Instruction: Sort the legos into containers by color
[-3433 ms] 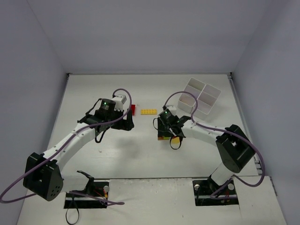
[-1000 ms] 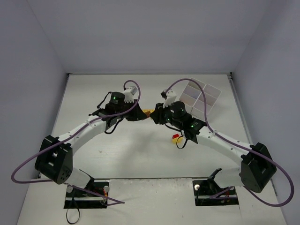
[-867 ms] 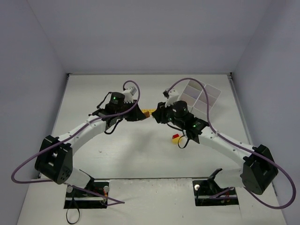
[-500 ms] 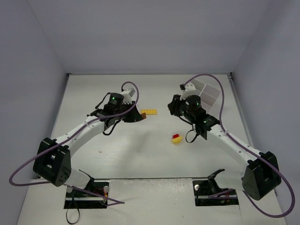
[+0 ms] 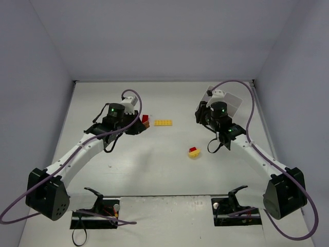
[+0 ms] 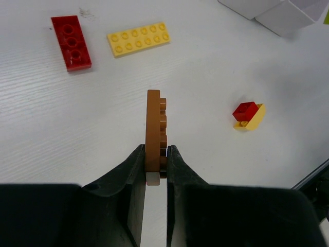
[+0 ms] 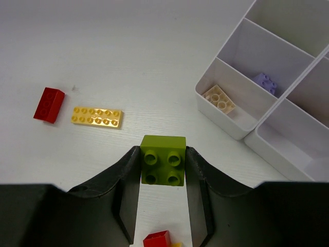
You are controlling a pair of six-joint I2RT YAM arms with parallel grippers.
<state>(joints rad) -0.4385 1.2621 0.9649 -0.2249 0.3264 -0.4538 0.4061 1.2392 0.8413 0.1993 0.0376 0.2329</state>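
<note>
Ahead and right of our right gripper [image 7: 163, 152] sits the tray [image 7: 218, 116], a cream brick [image 7: 219, 98] and a lavender brick [image 7: 265, 82] in two compartments. The gripper is closed on a green brick [image 7: 163, 160], so we should carry it over a vacant compartment and lower it between the walls before releasing. Our left gripper [image 6: 154, 155] pinches a brown plate [image 6: 154, 126] on edge.

brown plate [image 6: 154, 131], green brick [image 7: 163, 159] gripped; red brick [image 6: 71, 35], yellow plate [image 6: 139, 38] loose; tray [image 7: 221, 121] part-filled
</note>
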